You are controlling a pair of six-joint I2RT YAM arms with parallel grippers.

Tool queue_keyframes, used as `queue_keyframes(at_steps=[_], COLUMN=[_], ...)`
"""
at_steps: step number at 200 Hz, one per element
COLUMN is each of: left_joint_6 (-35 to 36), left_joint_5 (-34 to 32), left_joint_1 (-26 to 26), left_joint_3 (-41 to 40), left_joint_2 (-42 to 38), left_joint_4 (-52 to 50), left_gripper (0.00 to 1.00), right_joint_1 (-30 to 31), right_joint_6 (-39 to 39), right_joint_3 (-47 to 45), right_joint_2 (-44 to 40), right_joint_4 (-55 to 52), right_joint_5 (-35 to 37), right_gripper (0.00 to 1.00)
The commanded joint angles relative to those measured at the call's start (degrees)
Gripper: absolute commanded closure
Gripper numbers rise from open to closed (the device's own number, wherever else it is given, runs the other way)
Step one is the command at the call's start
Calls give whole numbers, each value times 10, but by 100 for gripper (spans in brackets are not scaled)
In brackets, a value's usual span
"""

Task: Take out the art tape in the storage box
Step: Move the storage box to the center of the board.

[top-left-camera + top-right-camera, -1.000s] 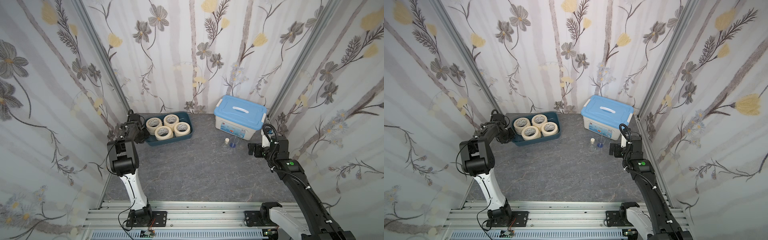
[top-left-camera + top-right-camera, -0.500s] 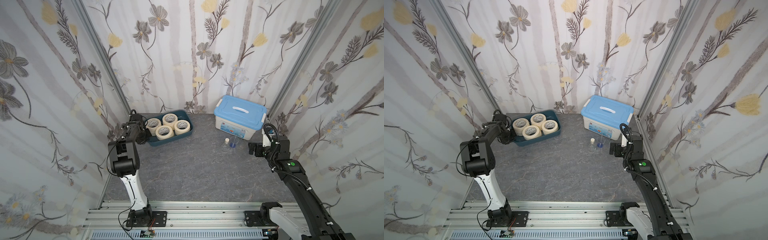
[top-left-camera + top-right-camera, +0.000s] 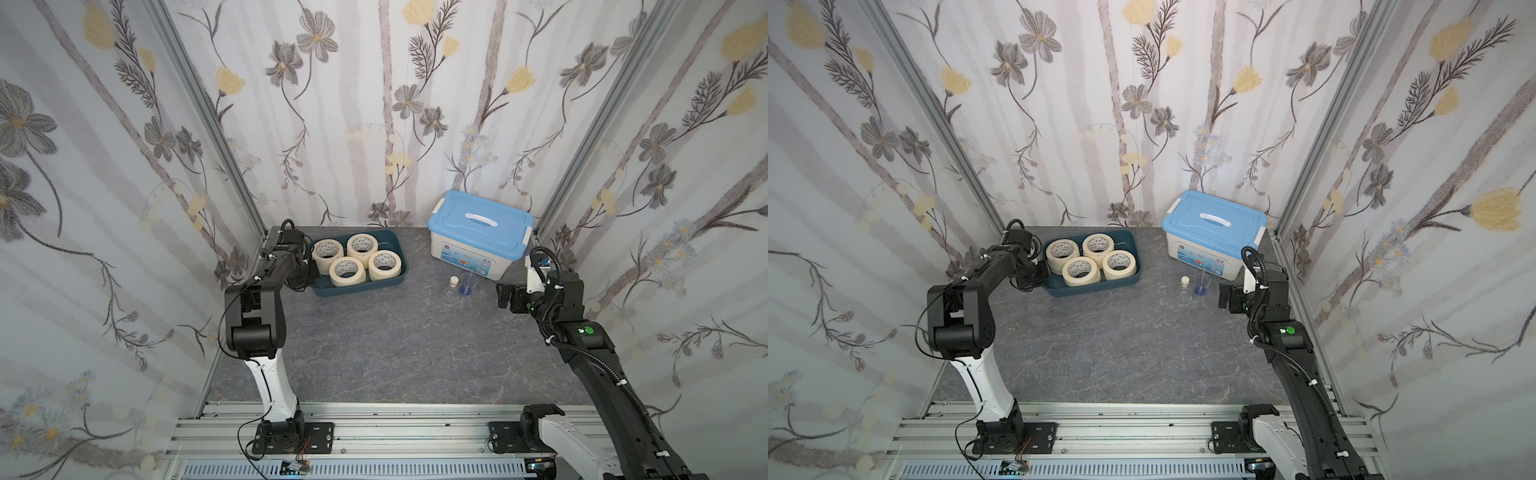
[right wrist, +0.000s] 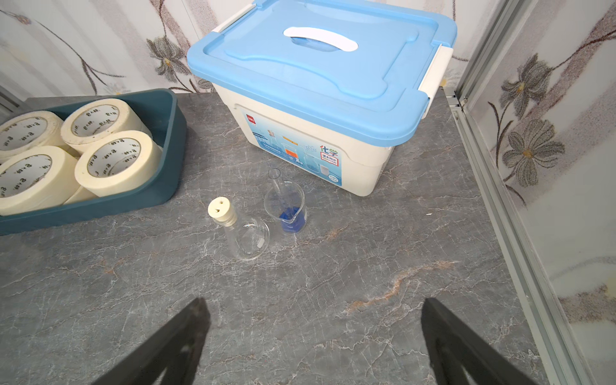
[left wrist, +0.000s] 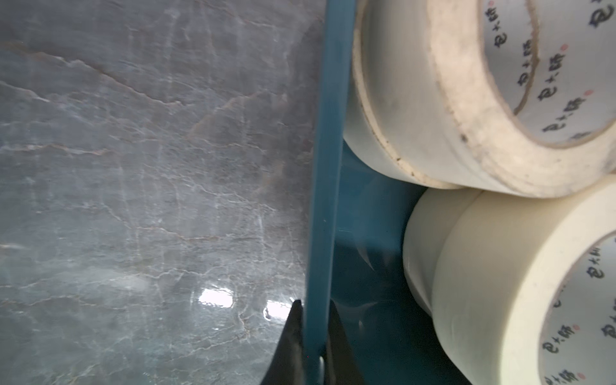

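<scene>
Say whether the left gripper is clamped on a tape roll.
No, the left gripper pinches the storage box wall, clear of the art tape.

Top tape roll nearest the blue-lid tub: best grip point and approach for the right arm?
I'd pinch the ring wall of that tape roll from straight above: one finger down the open core, the other outside on its side facing the white tub. It lies flat, core up, standing above the storage box rim; neighbouring rolls crowd its other sides. The right gripper is open.
</scene>
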Motion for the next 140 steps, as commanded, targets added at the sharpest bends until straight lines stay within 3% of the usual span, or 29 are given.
queue_keyframes(at_steps=[1,140], left_joint_6=[32,-45], left_joint_5=[28,14], left_joint_1=[-14,-109], left_joint_3=[-4,4], left_joint_2=[-15,9], left_joint_4=[29,77], left_gripper=[100,100], right_joint_1=[0,0], right_joint_6=[5,14], right_joint_3=[6,16], right_joint_2=[2,17], right_joint_4=[1,0], right_joint_5=[-11,-33], right_gripper=[0,0])
